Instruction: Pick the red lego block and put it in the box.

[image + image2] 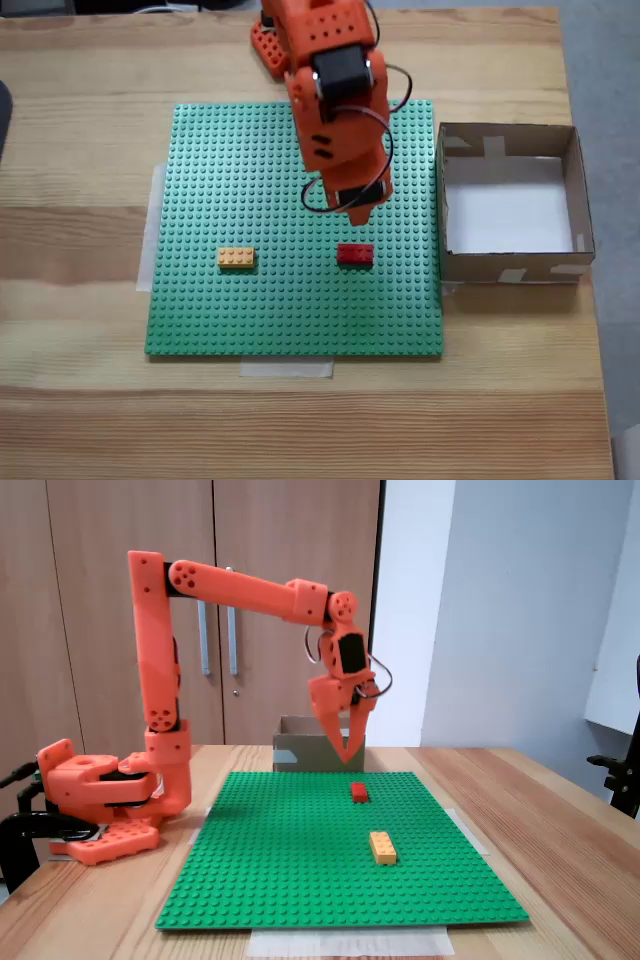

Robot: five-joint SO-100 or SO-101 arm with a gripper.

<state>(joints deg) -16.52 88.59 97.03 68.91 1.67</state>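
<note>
- Wooden table point(560, 820) before cupboard doors; taped-down green baseplate point(300, 880) keeps bricks seated.
- Nearest, in a fixed view: yellow brick point(382, 847), a distractor.
- Beyond it: red lego block point(359, 792), on the baseplate, untouched.
- Above: gripper point(350, 748), fingertips nearly together, empty, apparently poised to descend.
- Farthest: the box point(510, 200), empty.

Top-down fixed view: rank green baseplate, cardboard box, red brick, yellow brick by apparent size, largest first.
1. Green baseplate, by far the largest.
2. Cardboard box, well under half the baseplate's area.
3. Red brick and yellow brick: they look about alike, both lying flat on the baseplate, so no ranking between them.
</note>
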